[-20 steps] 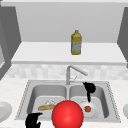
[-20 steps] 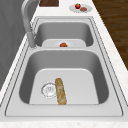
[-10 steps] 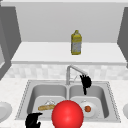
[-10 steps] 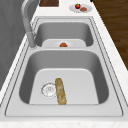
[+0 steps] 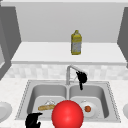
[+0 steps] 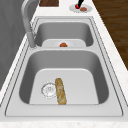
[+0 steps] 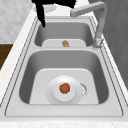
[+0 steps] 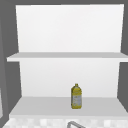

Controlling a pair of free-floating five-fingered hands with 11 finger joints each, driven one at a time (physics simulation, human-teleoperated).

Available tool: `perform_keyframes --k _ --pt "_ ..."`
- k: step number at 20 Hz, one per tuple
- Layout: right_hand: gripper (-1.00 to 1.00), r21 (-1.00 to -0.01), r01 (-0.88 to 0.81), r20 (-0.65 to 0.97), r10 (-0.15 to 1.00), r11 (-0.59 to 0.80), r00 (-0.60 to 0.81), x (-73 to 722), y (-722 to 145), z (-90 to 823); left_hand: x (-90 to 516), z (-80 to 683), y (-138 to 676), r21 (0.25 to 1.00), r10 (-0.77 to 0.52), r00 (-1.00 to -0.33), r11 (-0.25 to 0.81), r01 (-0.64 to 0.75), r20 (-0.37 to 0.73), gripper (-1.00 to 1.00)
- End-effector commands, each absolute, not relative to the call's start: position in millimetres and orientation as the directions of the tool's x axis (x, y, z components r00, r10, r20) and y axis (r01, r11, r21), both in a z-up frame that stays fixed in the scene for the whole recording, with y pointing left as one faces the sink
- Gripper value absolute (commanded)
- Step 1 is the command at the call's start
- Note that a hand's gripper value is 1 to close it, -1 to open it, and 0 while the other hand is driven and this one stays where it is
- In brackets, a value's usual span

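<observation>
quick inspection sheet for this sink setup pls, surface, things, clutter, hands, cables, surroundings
surface: double steel sink set in a pale counter.
things: faucet spout, with the right hand at its tip, one straight finger pointing down.
clutter: baguette by the drain in the left basin; white plate with a small orange-red item in the right basin; big red ball in front.
hands: left hand at the sink's front left edge, fingers curled, holding nothing.
cables: nothing seen.
surroundings: yellow bottle upright on the lower shelf.
</observation>
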State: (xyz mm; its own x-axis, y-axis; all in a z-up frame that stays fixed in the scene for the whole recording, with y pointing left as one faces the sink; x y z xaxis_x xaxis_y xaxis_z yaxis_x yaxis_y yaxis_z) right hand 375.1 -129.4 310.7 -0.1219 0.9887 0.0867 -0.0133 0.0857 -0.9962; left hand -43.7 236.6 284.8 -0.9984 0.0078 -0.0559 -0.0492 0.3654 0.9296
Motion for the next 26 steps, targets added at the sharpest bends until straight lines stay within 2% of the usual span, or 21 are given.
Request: perform_keyframes --k 1,9,13,21,26 --pt "-1.0 -0.996 -0.023 0.088 0.988 0.086 -0.124 406.2 -128.7 302.7 -43.7 284.8 236.6 0.93 0.008 -0.998 0.365 -0.049 -0.056 0.0" --pt "-1.0 -0.999 -0.046 -0.005 0.999 -0.003 0.044 425.4 -109.0 286.0 -43.7 284.8 236.6 0.93 0.008 -0.998 0.365 -0.049 -0.056 0.0" --pt "-1.0 -0.998 0.001 -0.066 0.993 -0.066 0.099 393.9 -98.8 271.8 -43.7 284.8 236.6 0.93 0.008 -0.998 0.365 -0.049 -0.056 0.0" --pt "-1.0 -0.998 -0.017 -0.066 0.996 -0.065 0.056 345.8 -88.3 247.7 -43.7 284.8 236.6 0.93 0.008 -0.998 0.365 -0.049 -0.056 0.0" --pt "-1.0 -0.994 -0.082 -0.067 0.998 -0.066 0.006 382.8 -95.5 249.6 -43.7 284.8 236.6 0.93 0.008 -0.998 0.365 -0.049 -0.056 0.0"
